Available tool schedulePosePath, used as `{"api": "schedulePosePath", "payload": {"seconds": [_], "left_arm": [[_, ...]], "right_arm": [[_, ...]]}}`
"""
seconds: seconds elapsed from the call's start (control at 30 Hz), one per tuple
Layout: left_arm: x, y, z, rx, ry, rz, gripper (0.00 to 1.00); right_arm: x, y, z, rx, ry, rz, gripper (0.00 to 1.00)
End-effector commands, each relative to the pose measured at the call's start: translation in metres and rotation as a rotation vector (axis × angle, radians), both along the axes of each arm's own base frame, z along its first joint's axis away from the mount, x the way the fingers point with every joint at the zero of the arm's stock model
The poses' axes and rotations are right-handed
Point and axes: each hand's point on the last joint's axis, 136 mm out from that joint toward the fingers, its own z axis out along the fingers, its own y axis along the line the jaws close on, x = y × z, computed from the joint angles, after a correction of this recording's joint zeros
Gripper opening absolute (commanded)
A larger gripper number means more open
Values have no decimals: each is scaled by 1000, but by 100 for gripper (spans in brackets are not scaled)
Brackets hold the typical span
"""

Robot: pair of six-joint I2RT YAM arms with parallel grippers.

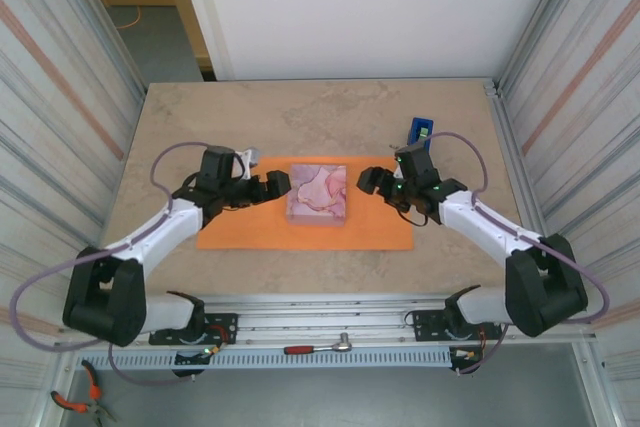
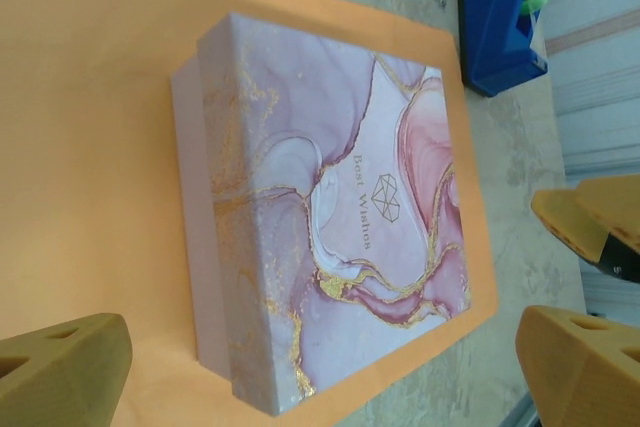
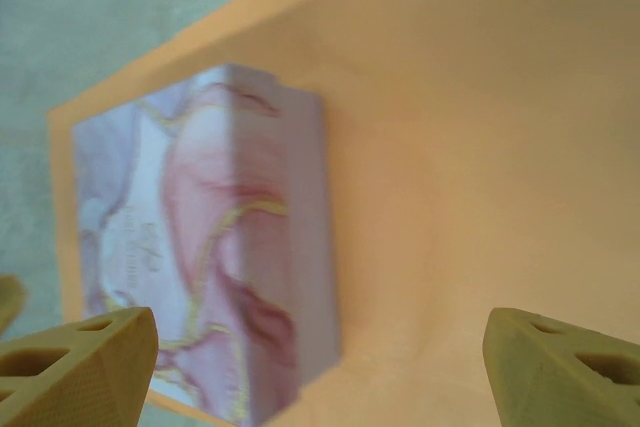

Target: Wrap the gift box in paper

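Marbled beige worktop (image 1: pixel 300 112) between ribbed walls carries the paper (image 1: pixel 240 232), which lies flat and unfolded. On it, close to its far edge and about midway across, sits the gift box (image 1: pixel 318 193), printed lid up. A blue tape dispenser (image 1: pixel 420 131) stands off the sheet at the far right. By the look of it, no fold is made yet. A side flap wants lifting next, best pinched at the sheet's bare edge and drawn over the lid while the other arm steadies the box against sliding. Left jaws are spread wide just beside the box's left side, holding nothing. Right jaws are spread too, near its right side, gripping nothing.
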Motion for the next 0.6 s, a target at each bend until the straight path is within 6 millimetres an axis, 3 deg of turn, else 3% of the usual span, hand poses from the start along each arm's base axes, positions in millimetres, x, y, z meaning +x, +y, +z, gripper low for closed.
{"api": "schedulePosePath", "payload": {"seconds": [0.0,0.27,0.57], "left_arm": [[-3,22,2,67,-33,91,99],[-3,31,6,55,-55,164,99],[-6,14,-8,-24,10,115,99]], "right_arm": [[-25,-32,-16,-68,76,-20,83],[-68,-70,-41,-41,216,-111,83],[-96,-88,-58,-19,246,-188,81]]}}
